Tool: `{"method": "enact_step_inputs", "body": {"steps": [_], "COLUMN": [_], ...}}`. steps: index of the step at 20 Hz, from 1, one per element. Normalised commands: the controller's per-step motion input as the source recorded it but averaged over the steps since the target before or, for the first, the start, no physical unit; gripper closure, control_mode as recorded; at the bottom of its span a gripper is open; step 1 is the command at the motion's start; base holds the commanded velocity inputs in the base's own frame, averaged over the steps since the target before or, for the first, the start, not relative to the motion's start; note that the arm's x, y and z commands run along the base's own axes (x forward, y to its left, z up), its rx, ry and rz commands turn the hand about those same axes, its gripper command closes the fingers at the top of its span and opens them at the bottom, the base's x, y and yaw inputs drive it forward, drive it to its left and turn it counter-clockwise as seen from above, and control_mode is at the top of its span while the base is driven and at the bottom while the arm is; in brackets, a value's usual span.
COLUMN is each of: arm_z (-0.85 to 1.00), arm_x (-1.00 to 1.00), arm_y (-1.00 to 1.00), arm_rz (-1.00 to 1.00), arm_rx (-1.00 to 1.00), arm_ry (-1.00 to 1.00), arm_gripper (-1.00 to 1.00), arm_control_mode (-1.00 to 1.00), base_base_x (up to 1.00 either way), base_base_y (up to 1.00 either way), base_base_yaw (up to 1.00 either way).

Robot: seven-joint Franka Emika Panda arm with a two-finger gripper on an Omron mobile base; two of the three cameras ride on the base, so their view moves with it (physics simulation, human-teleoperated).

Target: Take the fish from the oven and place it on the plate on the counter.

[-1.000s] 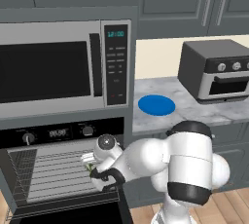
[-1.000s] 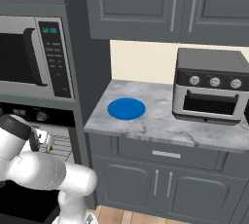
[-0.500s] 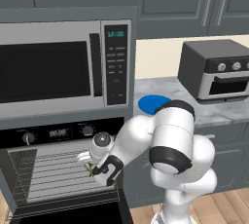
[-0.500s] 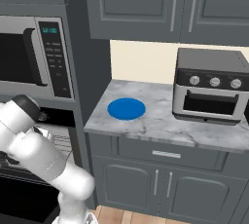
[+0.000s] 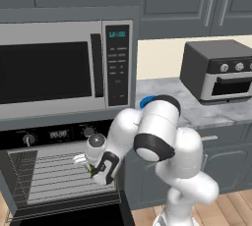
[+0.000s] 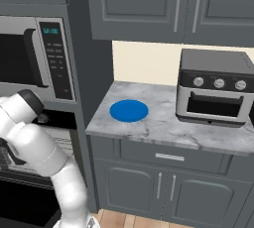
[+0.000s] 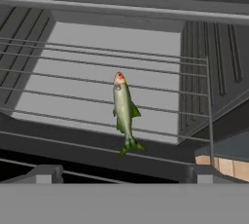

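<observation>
Item: two-finger dark gripper (image 7: 124, 173), jaws standing wide apart and gripping nothing, its two small tips (image 7: 46, 173) rising at the bottom of the hand view. Directly ahead, between the tips' lines, the slender yellow-green fish (image 7: 124, 113) is lying on the silver wire rack (image 7: 160, 96) inside the black built-in oven (image 5: 54, 181). Its long axis is running away from the hand, head far, tail near. The flat round blue plate (image 6: 129, 110) is waiting on the grey-white marbled counter (image 6: 163, 128), well apart to the right.

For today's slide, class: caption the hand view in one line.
Yellow-green fish lying on the open oven's wire rack, seen between the open tool's tips.
</observation>
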Motion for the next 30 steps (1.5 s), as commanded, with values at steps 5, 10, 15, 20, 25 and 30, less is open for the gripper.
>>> {"method": "enact_step_inputs", "body": {"steps": [5,10,15,20,25,30], "arm_z": [-0.38,-0.35,-0.23,-0.1,-0.14,-0.04], "arm_x": [-0.01,0.0,0.1,0.17,0.2,0.0], "arm_y": [0.0,0.01,0.03,0.05,0.28,0.31], "arm_rz": [0.0,0.0,0.0,0.01,0.03,0.0], "arm_rx": [-0.01,0.0,0.0,0.0,0.0,0.0], "arm_ry": [0.0,0.0,0.0,0.0,0.0,0.0], "arm_gripper": [-1.0,-1.0,-1.0,-1.0,-1.0,-1.0], "arm_control_mode": [-1.0,-1.0,-1.0,-1.0,-1.0,-1.0], "base_base_x": [0.0,0.0,0.0,0.0,0.0,0.0], "base_base_y": [0.0,0.0,0.0,0.0,0.0,0.0], "base_base_yaw": [0.0,0.0,0.0,0.0,0.0,0.0]}}
